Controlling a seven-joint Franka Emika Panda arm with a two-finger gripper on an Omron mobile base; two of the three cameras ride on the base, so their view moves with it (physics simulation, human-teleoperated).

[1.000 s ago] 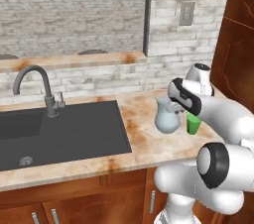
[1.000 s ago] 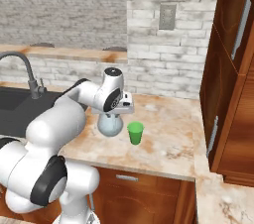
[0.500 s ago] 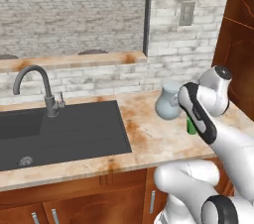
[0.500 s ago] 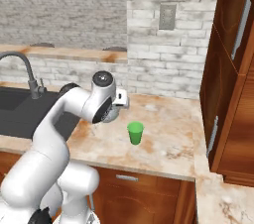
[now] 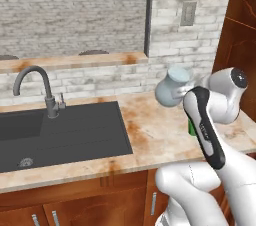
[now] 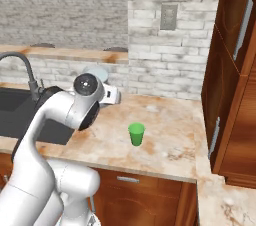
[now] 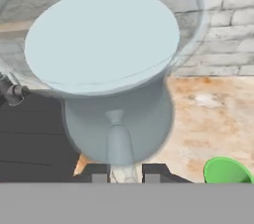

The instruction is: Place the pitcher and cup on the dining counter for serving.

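Observation:
The pitcher (image 7: pixel 104 64), a pale-blue translucent jug, hangs tilted above the sink counter, its handle pinched between my fingertips. My gripper (image 7: pixel 124 172) is shut on that handle. In the left base view the pitcher (image 5: pixel 172 87) floats in front of the brick wall beside my forearm; in the right base view the pitcher (image 6: pixel 95 74) peeks out behind my wrist. The small green cup (image 6: pixel 136 134) stands upright on the counter, right of the pitcher; the cup (image 5: pixel 191 126) is mostly hidden by my arm, and the cup (image 7: pixel 225 171) shows at lower right. The dining counter (image 5: pixel 75 61) runs behind the wall opening.
A black sink (image 5: pixel 60 132) with a grey faucet (image 5: pixel 47 92) fills the counter's left part. A wall socket (image 6: pixel 169 16) sits above the counter. Tall wooden cabinets (image 6: pixel 235 70) close off the right side. Dark stool tops (image 5: pixel 92 52) show beyond the dining counter.
The pitcher has gone from standing on the counter beside the cup to hanging tilted in the air, higher up. My arm has swung and straightened. The cup has not moved.

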